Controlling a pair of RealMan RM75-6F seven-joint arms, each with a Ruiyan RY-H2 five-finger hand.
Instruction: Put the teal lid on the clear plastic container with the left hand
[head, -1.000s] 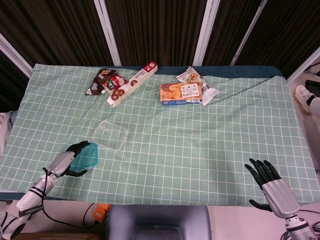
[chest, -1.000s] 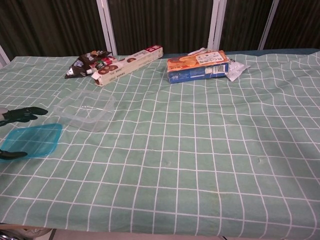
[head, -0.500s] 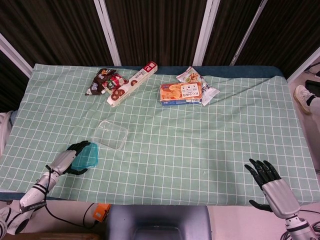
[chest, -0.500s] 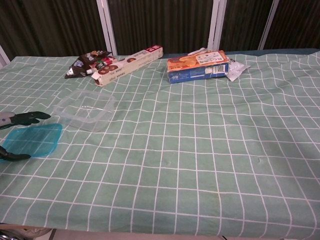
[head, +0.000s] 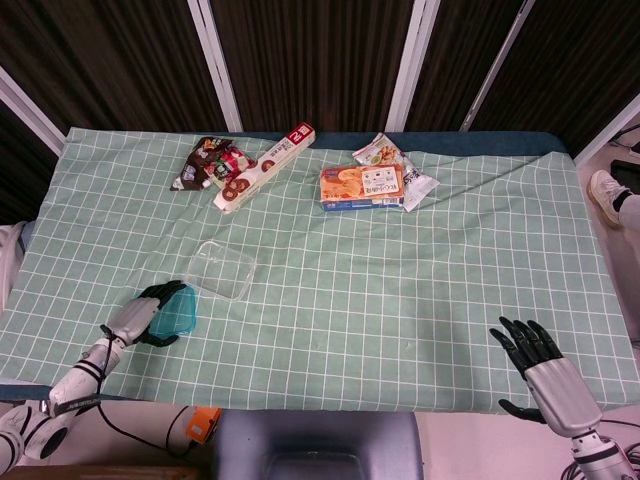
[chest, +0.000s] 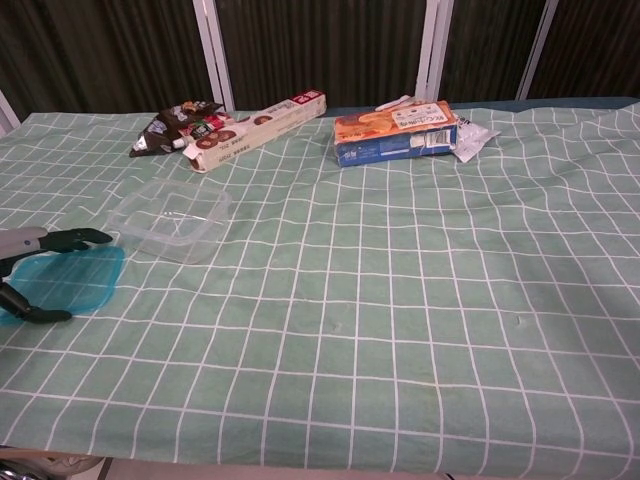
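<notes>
Left hand (head: 135, 318) straddles the teal lid (head: 176, 311), fingers at its edges.

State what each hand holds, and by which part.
Left hand straddles the near-left end of the teal lid; whether it grips cannot be told. Right hand holds nothing.
</notes>
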